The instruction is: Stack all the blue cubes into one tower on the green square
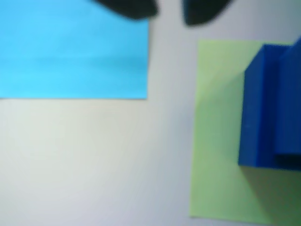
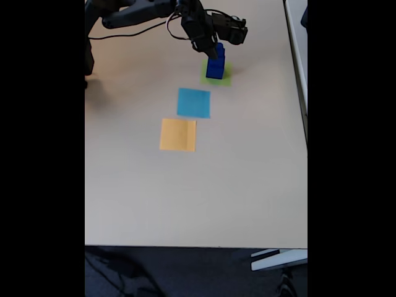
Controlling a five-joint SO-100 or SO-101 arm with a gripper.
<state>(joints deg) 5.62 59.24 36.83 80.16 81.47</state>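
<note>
Pale tabletop (image 2: 185, 198) | tower (image 2: 215, 62) of blue cubes on green square (image 2: 226, 79), upper centre of fixed view | my hand (image 1: 169, 12) spread, empty, beside it | cubes likely light, stiff, smooth: pinch flat opposite faces.

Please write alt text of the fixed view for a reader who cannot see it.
A tower of dark blue cubes stands on the green square at the far side of a beige table, with the black arm's gripper at its top. Nearer lie a light-blue square and an orange square.
</note>
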